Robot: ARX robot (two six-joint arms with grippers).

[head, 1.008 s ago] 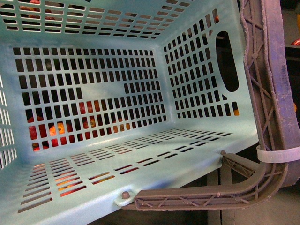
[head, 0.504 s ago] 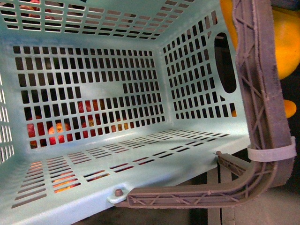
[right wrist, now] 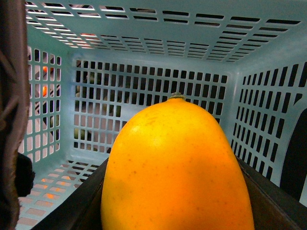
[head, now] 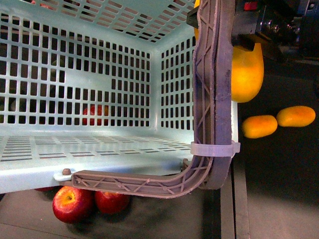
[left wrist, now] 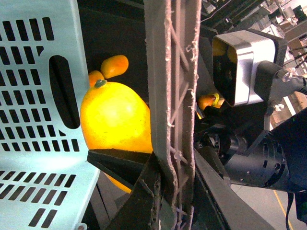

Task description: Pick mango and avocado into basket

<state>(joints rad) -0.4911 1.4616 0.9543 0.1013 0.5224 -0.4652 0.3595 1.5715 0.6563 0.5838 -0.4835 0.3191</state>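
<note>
Mango (head: 246, 74) — long axis upright | stem away from right gripper (head: 247, 44) | beside basket (head: 30, 172)

- The mango (head: 247, 74): smooth, yellow-orange, gripped upright between dark jaws, just beside the basket's handle.
- The basket (head: 30, 177): light aqua, slotted, tipped, its brown-grey handle zip-tied.

Aqua slotted basket (head: 30, 177), brown-grey handle (head: 214, 74), yellow-orange mango (head: 247, 74), red fruit (head: 72, 204), probably apples.
</note>
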